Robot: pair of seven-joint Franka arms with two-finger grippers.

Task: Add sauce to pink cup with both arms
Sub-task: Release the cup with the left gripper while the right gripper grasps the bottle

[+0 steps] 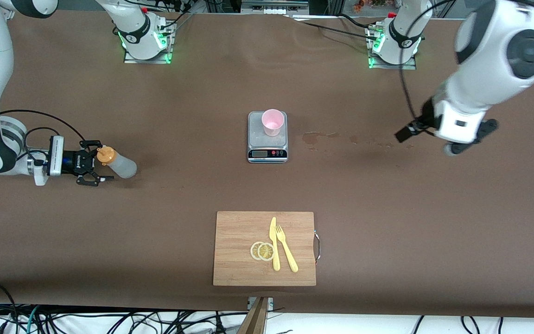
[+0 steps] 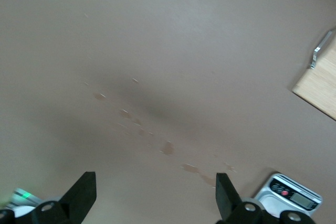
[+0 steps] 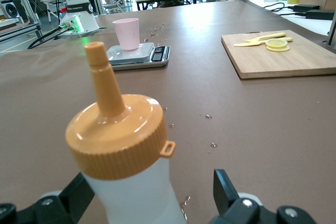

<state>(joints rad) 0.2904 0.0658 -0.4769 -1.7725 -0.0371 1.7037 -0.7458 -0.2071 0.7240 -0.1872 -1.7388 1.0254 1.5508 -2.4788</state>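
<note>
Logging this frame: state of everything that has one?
sauce bottle: upright, capped, between open right gripper fingers, not visibly clamped
pink cup: upright on scale
left gripper: open, empty, over bare table
knife, fork, lemon slices: flat on cutting board

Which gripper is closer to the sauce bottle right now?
Right. The right gripper has its open fingers around the sauce bottle; the left gripper hovers open toward the table's left-arm end.
</note>
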